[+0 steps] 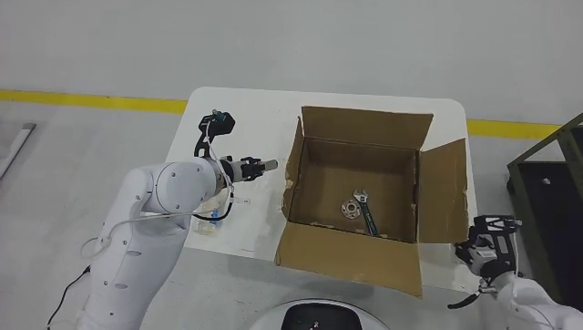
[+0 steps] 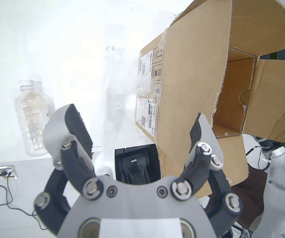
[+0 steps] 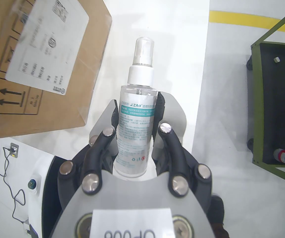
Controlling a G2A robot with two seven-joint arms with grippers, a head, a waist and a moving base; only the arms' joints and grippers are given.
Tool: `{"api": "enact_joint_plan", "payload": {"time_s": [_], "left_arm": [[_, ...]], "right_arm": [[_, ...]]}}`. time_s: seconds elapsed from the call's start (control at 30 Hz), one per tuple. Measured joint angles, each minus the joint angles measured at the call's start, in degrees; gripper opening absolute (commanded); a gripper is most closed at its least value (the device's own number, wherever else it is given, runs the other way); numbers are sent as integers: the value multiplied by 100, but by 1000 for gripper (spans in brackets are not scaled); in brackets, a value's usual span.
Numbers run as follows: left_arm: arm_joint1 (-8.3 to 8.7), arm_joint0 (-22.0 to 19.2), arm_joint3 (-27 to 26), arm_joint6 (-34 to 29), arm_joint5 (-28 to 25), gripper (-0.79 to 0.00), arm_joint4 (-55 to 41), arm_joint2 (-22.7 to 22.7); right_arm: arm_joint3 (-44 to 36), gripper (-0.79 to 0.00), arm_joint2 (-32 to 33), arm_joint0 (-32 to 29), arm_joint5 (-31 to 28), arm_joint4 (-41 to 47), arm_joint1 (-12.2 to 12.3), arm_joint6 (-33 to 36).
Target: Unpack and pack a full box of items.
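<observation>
Currently right gripper (image 3: 138, 105) clamped on spray bottle (image 3: 133, 130), left gripper (image 2: 135, 117) spread wide, seemingly empty.

A white tabletop (image 1: 255, 111) stands on a grey floor (image 1: 273, 29) with a yellow line (image 1: 91, 102) on it, a green frame (image 1: 551, 202) with a dark inside sits beside the tabletop, and a small plug box (image 2: 6, 172) with a thin black wire (image 2: 8, 196) lies on the floor.

The top view looks down from above the arms on the whole desk (image 1: 255, 111) and the open box (image 1: 364, 128). The left wrist view looks close past the left fingers (image 2: 79, 127) at the box's labelled wall from the desk's left side. The right wrist view looks past the right fingers (image 3: 173, 117) along the desk's right edge, also catching the box.
</observation>
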Motion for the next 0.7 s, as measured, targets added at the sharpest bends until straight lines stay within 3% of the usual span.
{"api": "enact_joint_plan", "payload": {"time_s": [0.4,0.6,0.7], "left_arm": [[0,0,0,0,0,0,0,0],[0,0,0,0,0,0,0,0],[0,0,0,0,0,0,0,0]], "right_arm": [[596,-785,-447,168,307,-459,19,17],[589,-511,-528,178,343,-459,29,2],[589,-505,-541,164,343,-494,39,17]]}}
